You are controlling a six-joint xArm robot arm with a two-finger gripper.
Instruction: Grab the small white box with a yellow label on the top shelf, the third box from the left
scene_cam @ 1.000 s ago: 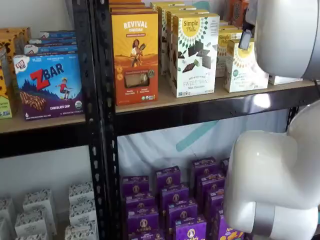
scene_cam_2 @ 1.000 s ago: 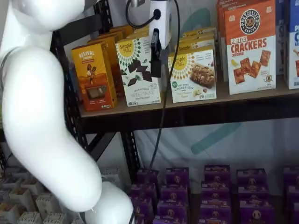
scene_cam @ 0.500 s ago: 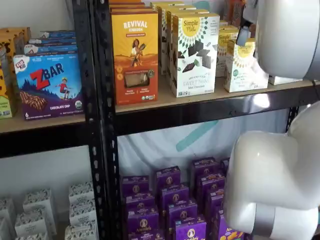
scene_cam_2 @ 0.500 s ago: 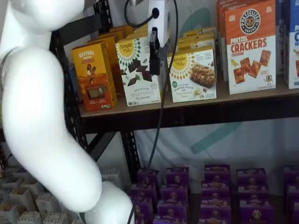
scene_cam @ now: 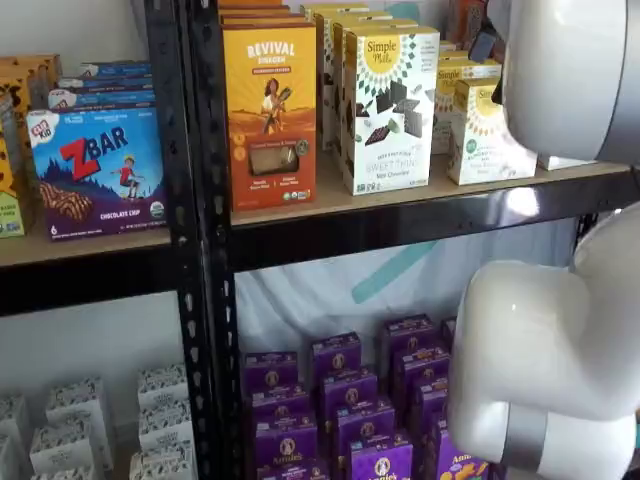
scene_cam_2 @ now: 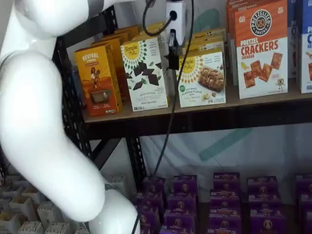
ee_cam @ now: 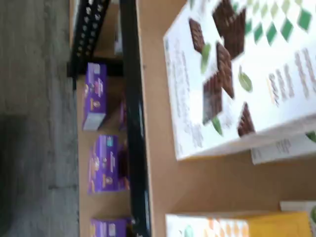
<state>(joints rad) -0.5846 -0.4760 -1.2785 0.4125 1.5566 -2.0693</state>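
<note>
The small white box (scene_cam_2: 202, 78), with a yellow sunburst and a picture of a nutty bar, stands at the front of the top shelf (scene_cam_2: 253, 103). It also shows in a shelf view (scene_cam: 482, 135), partly behind the arm. My gripper (scene_cam_2: 173, 59) hangs in front of the shelf, between the tall white chocolate-squares box (scene_cam_2: 144, 73) and the small white box, by the small box's upper left corner. Its black fingers show side-on, and they are open. The wrist view shows the tall box (ee_cam: 232, 74), the tan board (ee_cam: 207, 182) and a white-and-yellow carton (ee_cam: 237, 224).
An orange Revival box (scene_cam_2: 97, 80) stands left of the tall box and an orange-and-white cracker box (scene_cam_2: 262, 48) stands to the right. Several purple boxes (scene_cam_2: 185, 195) fill the shelf below. The white arm (scene_cam_2: 44, 122) covers the left side, and a black cable (scene_cam_2: 168, 112) hangs down.
The gripper has moved right, from in front of the tall chocolate-squares box to the gap beside the small white box. The boxes have not moved.
</note>
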